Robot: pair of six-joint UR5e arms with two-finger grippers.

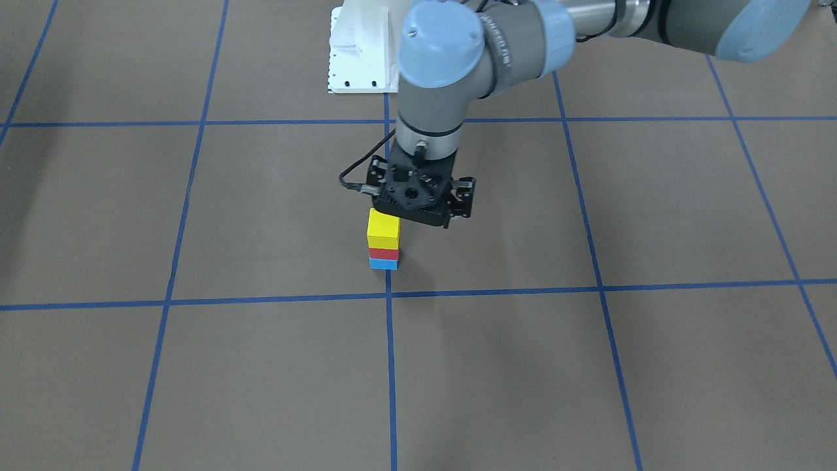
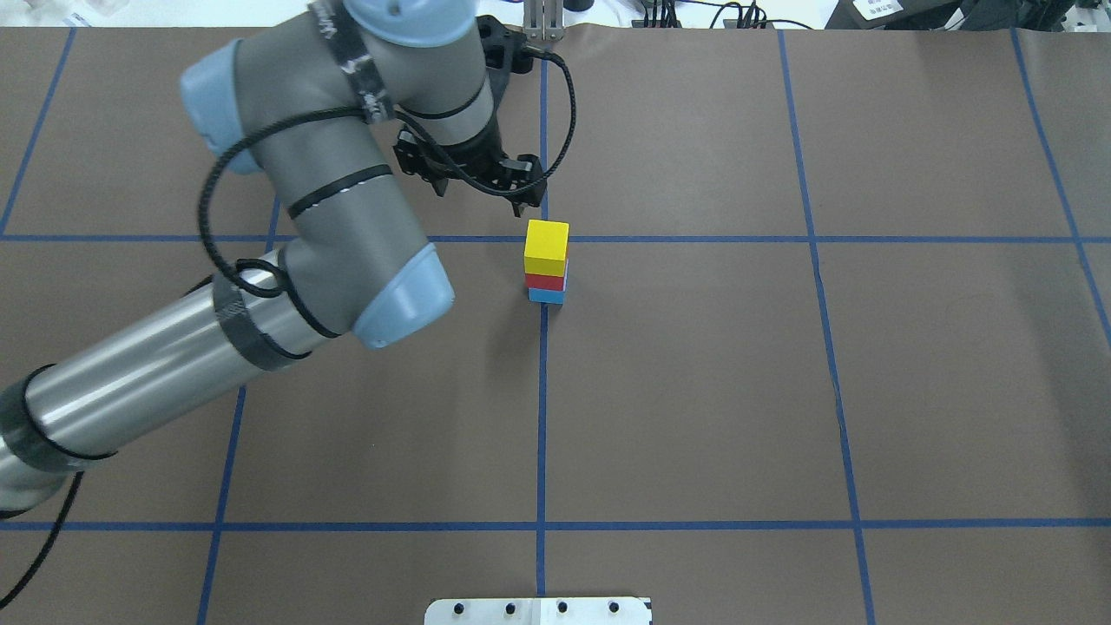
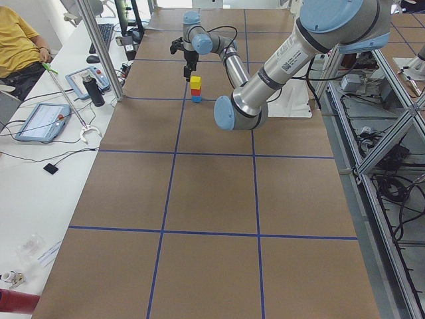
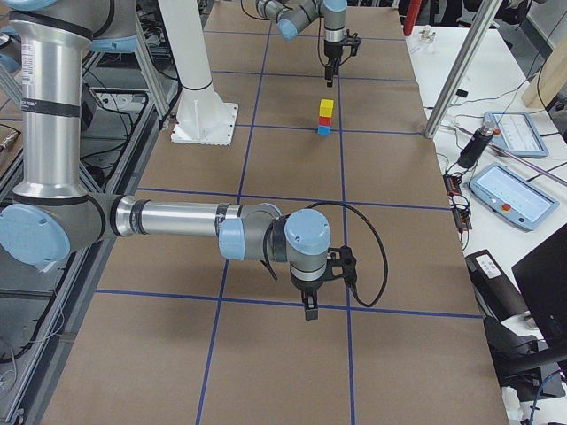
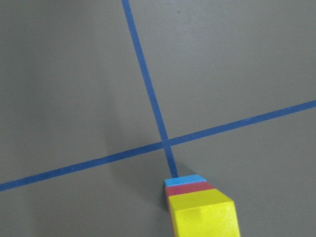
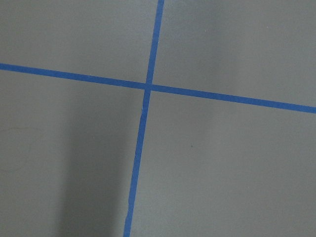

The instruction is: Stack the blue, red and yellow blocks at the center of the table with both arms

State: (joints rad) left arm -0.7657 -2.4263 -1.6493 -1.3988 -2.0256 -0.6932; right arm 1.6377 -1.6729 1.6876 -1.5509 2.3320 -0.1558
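Note:
A stack stands at the table's centre by a crossing of blue tape lines: a yellow block (image 1: 383, 227) on a red block (image 1: 384, 253) on a blue block (image 1: 383, 263). It also shows in the overhead view (image 2: 546, 247) and at the bottom of the left wrist view (image 5: 205, 215). My left gripper (image 2: 480, 198) hangs above the table just beyond the stack, on the operators' side. It is open, empty and apart from the blocks. My right gripper (image 4: 308, 310) shows only in the exterior right view, far from the stack. I cannot tell whether it is open or shut.
The white robot base plate (image 2: 538, 610) is at the near table edge. Blue tape lines grid the brown table (image 1: 588, 366). A side table with tablets (image 4: 509, 190) and a metal post (image 4: 452, 71) runs along the far edge. A person in yellow (image 3: 16, 46) sits there.

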